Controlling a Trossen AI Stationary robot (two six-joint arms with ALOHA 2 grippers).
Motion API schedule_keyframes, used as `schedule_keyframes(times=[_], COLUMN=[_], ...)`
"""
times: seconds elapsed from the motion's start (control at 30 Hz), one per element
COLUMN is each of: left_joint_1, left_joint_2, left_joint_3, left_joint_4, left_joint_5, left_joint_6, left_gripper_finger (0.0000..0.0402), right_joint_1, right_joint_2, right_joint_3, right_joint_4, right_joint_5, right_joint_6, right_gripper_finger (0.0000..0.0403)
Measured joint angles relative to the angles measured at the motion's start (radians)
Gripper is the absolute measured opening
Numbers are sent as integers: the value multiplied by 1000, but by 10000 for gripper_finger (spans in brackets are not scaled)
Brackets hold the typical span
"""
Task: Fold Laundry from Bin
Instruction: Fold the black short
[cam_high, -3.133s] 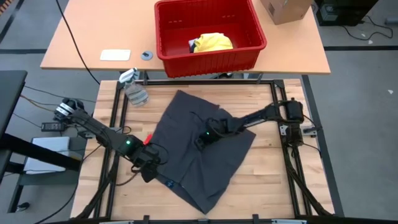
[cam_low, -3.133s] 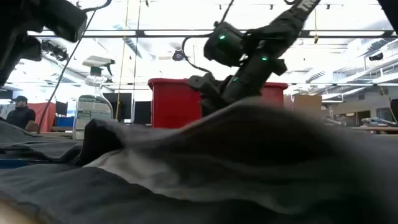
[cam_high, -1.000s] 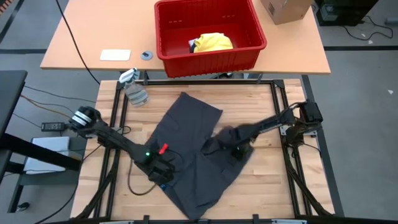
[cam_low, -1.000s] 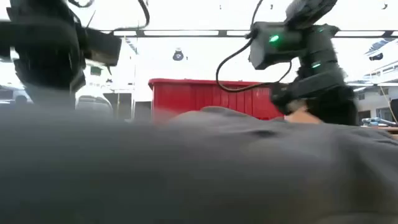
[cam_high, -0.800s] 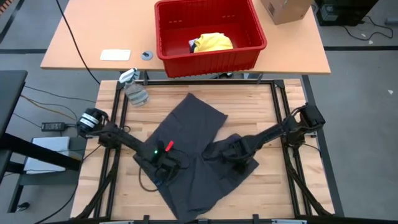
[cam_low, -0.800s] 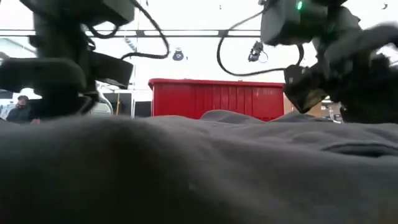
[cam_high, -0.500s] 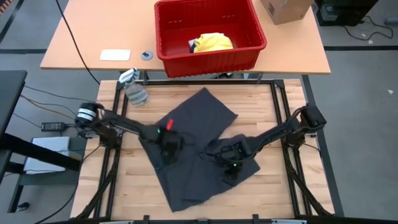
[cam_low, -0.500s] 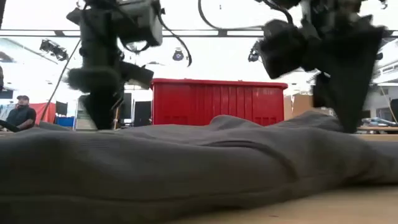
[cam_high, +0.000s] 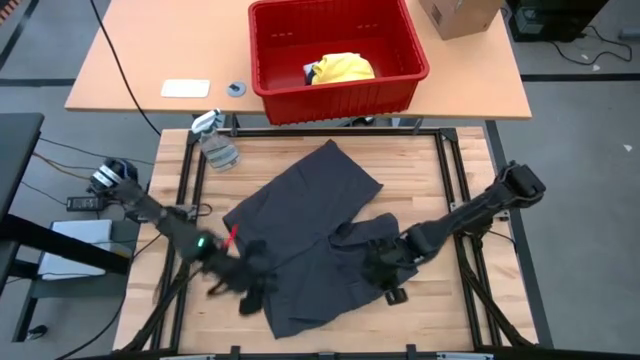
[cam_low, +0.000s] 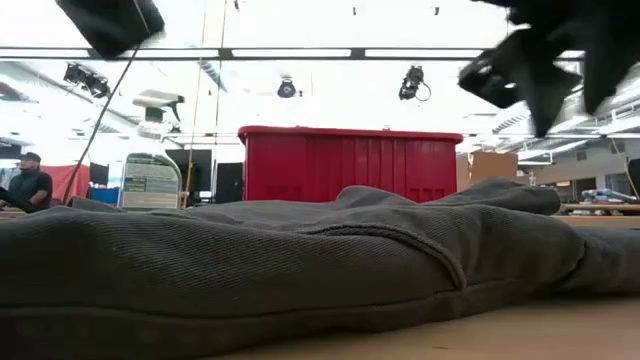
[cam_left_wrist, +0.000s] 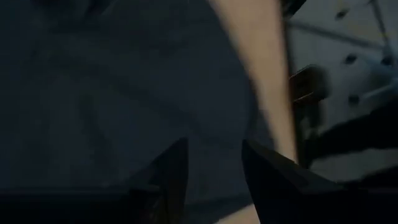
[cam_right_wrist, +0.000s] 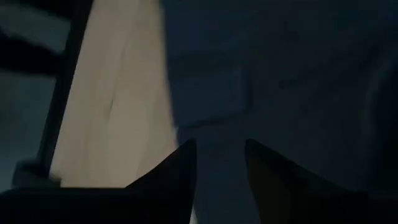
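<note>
1. Left gripper (cam_high: 252, 292) hung over the dark grey garment (cam_high: 305, 225), near its front-left edge, fingers (cam_left_wrist: 171, 171) apart and empty.
2. Right gripper (cam_high: 385, 270) sat above the bunched right edge, also spread, holding nothing.
3. I'd flatten that bunch before folding.
4. Far beyond both, the red bin (cam_high: 400, 78) held a yellow garment (cam_high: 343, 68).

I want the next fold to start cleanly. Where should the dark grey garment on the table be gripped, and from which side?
Probably the far corner of the dark grey garment, the point toward the red bin. It lies flat and single-layered on the bare table, so coming down from above at that edge looks easiest; the near-right part is bunched under the right gripper.
</note>
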Motion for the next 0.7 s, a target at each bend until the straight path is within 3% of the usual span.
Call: schedule_keyframes(times=[0.07,0.13,0.37,0.53,0.7], left_joint_1=[-74,-120,-134,-136,-139], left_joint_2=[52,104,280,403,507], left_joint_3=[0,0,50,184,270], left_joint_4=[131,178,331,240,88], left_joint_5=[-101,-122,-59,33,56], left_joint_6=[30,51,-18,119,113], left_gripper_finger=[157,161,208,237,255], right_joint_1=[28,51,95,172,220], right_joint_2=[-11,-6,15,14,13], right_joint_3=[-37,-74,-163,-156,-166], right_joint_4=[8,20,22,-17,-13], right_joint_5=[0,0,15,56,122], right_joint_6=[-10,-11,-52,-144,-102], right_gripper_finger=[148,158,210,232,242])
